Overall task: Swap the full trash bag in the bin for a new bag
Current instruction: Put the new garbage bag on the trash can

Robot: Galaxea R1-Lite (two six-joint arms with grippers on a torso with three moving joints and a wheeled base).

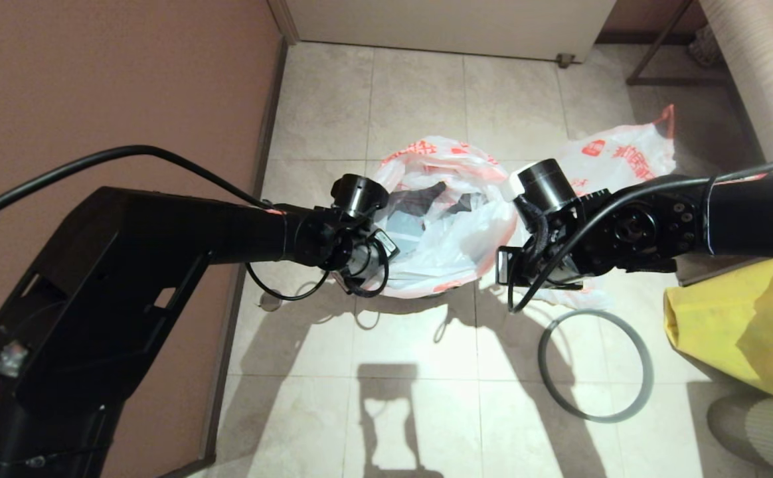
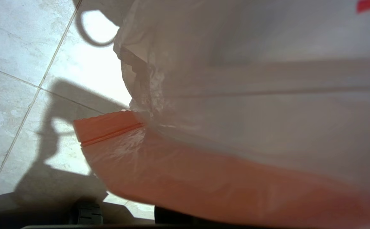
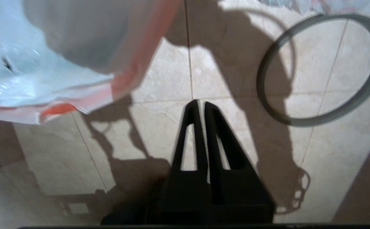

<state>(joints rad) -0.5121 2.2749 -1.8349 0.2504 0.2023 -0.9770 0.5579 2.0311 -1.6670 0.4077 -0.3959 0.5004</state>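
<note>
**Both arms at the bag**

Left gripper is pinched on the near-left edge of the full bag, which sits in the bin. Right gripper has nearly-together fingers, empty, just right of it. New bag lies to the right; ring on floor.

The bag hides the bin; left fingers unseen.
</note>
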